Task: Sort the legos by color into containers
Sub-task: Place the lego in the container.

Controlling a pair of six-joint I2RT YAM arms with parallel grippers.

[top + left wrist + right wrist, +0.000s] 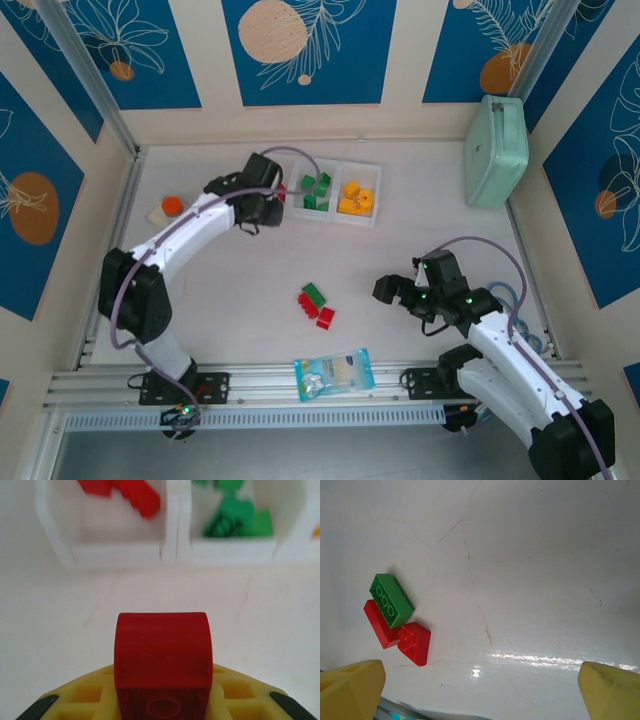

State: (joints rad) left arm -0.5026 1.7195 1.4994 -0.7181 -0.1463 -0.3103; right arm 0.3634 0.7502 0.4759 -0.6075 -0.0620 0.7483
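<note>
On the white table [230, 290], your left gripper [268, 200] clamps a red brick [161, 650] before the tray [120, 555]; your right gripper [480, 690] gapes wide near three loose bricks [390, 600]

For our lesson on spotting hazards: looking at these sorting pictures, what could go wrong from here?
1. The red brick in the left tool is short of the tray; released near the divider, it could land among the green bricks.
2. The loose green brick sits bunched with two red ones; the open right tool may grab mixed colours.
</note>
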